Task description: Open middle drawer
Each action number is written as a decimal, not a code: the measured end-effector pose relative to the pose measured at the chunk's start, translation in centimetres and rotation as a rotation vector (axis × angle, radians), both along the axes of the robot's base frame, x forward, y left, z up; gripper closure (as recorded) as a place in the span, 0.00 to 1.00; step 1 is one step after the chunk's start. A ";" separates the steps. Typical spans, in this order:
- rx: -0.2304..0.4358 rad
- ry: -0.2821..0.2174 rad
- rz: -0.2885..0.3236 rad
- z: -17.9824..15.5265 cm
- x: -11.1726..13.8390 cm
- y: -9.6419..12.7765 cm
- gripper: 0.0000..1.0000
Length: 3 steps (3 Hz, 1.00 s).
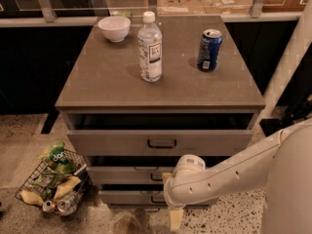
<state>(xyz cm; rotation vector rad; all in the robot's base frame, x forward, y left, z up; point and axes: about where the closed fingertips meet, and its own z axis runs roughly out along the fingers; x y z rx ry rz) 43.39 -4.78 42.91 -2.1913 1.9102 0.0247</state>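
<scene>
Low before cabinet (112,82), near floor (97,223): gripper (175,218), hanging downward. Up-left of it: middle drawer (122,175) front; white wrist housing (187,167) covers front's right part. Top drawer (112,143) is shut, flush with the others. Bottom drawer (124,197) close behind gripper. Left of gripper: bare floor, then wire basket (20,193), well apart. Right of gripper: own arm (234,167) blocks.

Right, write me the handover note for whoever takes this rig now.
Gripper: hangs low in front of the cabinet, below the bottom drawer, on no handle.
Middle drawer: under the closed top drawer; its handle is partly behind the arm.
Done: nothing that shows; it does not look pulled out.
Left: raise to the handle, grip it, pull.
</scene>
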 end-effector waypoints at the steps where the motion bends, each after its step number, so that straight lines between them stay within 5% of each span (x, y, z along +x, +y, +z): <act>1: -0.023 -0.025 0.034 -0.3 0.9 0.8 0.00; 3: -0.025 -0.020 0.048 -2.3 1.2 1.5 0.00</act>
